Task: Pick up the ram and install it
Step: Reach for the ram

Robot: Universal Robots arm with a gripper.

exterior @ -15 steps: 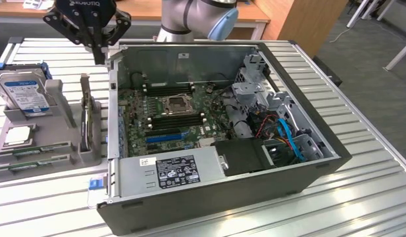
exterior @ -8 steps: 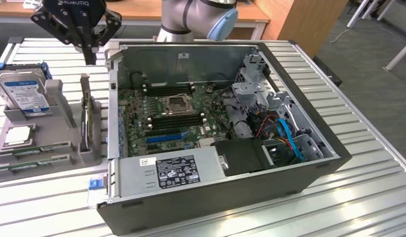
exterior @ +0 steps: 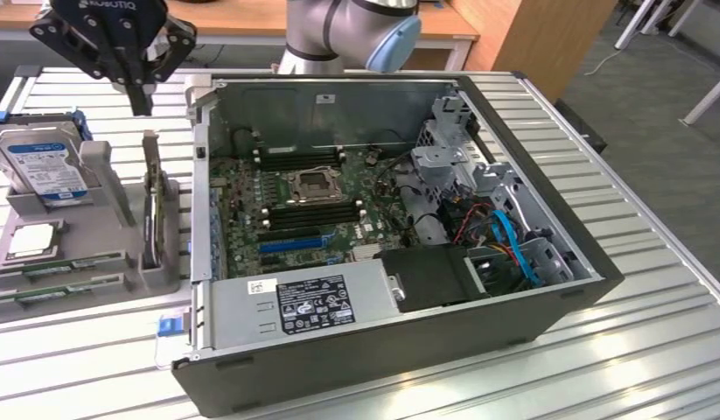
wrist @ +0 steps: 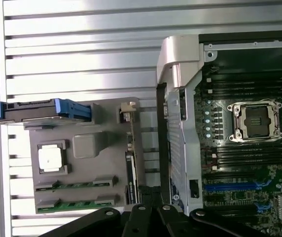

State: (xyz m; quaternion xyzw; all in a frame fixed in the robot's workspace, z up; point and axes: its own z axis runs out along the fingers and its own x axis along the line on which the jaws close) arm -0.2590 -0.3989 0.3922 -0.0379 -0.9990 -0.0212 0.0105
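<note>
The hand (exterior: 139,107) (fingers pressed together, empty) hangs above the grey holder (exterior: 103,175), where the ram (exterior: 59,266) lies untouched.

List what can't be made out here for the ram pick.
- ram sticks: both views, chips and label too small to read.
- grey holder: exterior view, its left end cut by the picture edge.
- memory slots: exterior view, latch positions too small.
- motherboard: exterior view, near strip hidden behind the power supply.
- gripper: shut; its height above the holder unreadable in either view.
</note>
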